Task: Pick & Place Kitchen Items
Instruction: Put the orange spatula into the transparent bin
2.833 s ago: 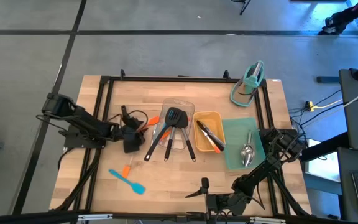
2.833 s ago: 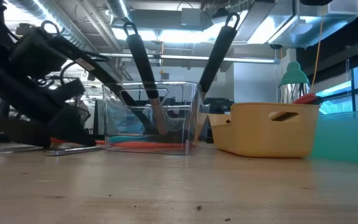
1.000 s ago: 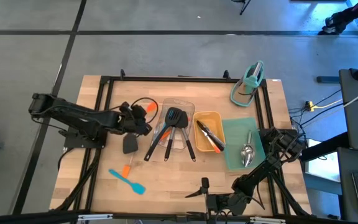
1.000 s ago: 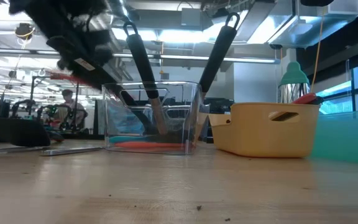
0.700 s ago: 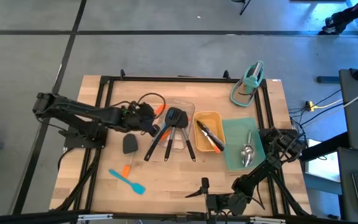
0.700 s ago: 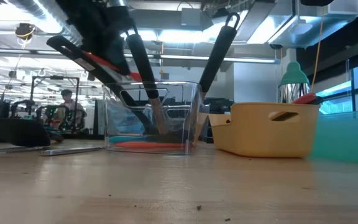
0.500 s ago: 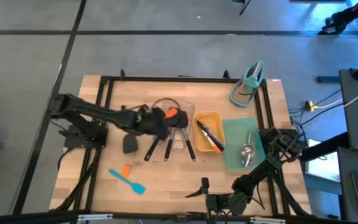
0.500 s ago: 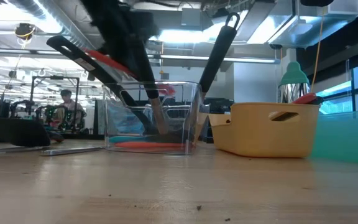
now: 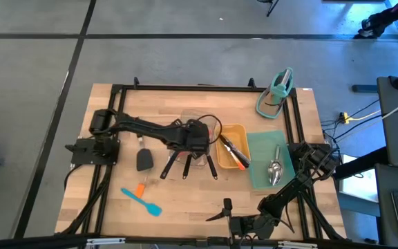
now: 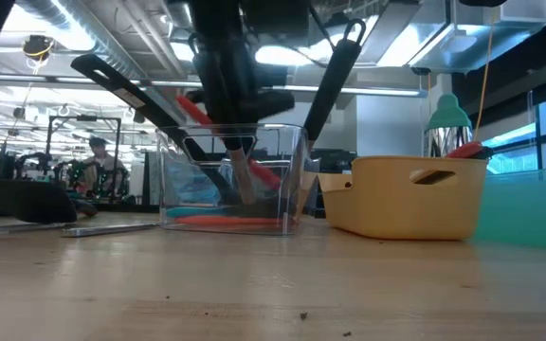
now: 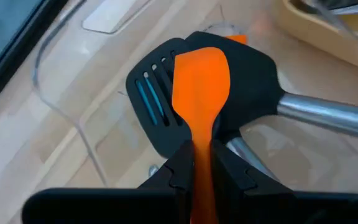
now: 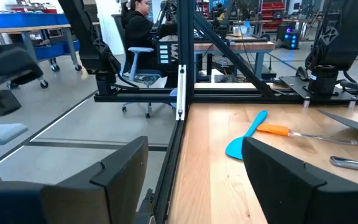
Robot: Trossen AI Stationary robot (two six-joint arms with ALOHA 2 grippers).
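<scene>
My left gripper hangs over the clear tray, shut on an orange spatula. The spatula's blade lies over the heads of the black slotted turners that lean in the tray. In the low view the spatula slants down into the tray under the dark arm. My right gripper waits open at the table's near edge, with nothing between its fingers. A blue spatula, an orange-handled utensil and a black turner lie flat on the wood. My left gripper pinches the orange spatula's handle just behind the blade between its two fingers. The fingers slant down from the table's left and lie along the handle, with the blade sticking out ahead. Whether the blade touches the turners below, I cannot tell.
A yellow tray with tongs stands right of the clear tray. Beyond it is a teal tray holding a steel spoon. A teal stand sits at the far right corner. Black frame rails run along the table's sides.
My left gripper has carried the orange spatula toward the table's right edge, from left of the clear tray to over it, and has tipped further down. The spatula's blade now points into the tray above the black turners.
</scene>
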